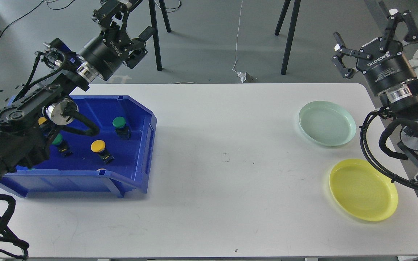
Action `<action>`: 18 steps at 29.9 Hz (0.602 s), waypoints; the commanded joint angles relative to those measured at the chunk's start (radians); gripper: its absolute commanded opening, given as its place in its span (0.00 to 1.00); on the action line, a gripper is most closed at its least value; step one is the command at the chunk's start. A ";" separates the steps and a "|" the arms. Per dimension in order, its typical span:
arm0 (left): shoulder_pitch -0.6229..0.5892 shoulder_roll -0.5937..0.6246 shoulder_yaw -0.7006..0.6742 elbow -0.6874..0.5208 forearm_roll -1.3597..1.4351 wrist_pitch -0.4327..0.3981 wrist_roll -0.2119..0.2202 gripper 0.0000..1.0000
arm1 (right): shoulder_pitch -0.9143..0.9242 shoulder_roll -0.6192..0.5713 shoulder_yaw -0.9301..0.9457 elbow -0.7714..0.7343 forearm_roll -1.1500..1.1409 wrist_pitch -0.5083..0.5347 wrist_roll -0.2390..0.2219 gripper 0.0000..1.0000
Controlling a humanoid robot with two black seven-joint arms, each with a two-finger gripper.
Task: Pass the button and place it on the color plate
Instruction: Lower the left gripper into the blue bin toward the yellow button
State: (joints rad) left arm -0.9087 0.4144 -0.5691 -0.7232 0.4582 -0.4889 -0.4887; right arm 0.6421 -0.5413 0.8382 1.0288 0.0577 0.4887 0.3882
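Several buttons lie in the blue bin at the table's left. A green button and a yellow button are in plain sight. Another green button and a yellow button are partly hidden behind my left arm. A pale green plate and a yellow plate sit empty at the table's right. My left gripper is raised behind the bin's far edge, open and holding nothing. My right gripper is raised beyond the green plate, open and empty.
The white table is bare between the bin and the plates. Black stand legs and a white cable with a plug are on the floor behind the far edge. My right arm's cables hang beside the yellow plate.
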 commanded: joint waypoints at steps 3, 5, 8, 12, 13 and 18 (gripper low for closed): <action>0.001 0.069 -0.012 0.016 -0.006 0.000 0.000 0.86 | -0.027 0.011 -0.001 0.000 -0.002 0.000 0.003 0.99; 0.004 0.083 -0.024 0.018 -0.021 0.000 0.000 0.86 | -0.033 0.011 -0.001 -0.001 -0.002 0.000 0.005 0.99; 0.031 0.057 -0.046 0.047 -0.091 0.000 0.000 0.86 | -0.033 0.011 -0.001 -0.001 -0.002 0.000 0.005 0.99; 0.082 0.062 -0.113 -0.131 -0.112 0.000 0.000 0.86 | -0.033 0.012 0.001 0.000 -0.002 0.000 0.006 0.99; 0.131 0.092 -0.167 -0.193 -0.104 0.000 0.000 0.86 | -0.033 0.017 0.001 0.002 -0.002 0.000 0.006 0.99; 0.246 0.125 -0.356 -0.346 0.015 0.000 0.000 0.86 | -0.071 0.023 0.025 0.005 0.008 0.000 0.012 0.99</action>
State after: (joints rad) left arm -0.7041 0.5202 -0.8337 -0.9956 0.3837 -0.4887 -0.4887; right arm 0.5951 -0.5197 0.8516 1.0353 0.0613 0.4887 0.3989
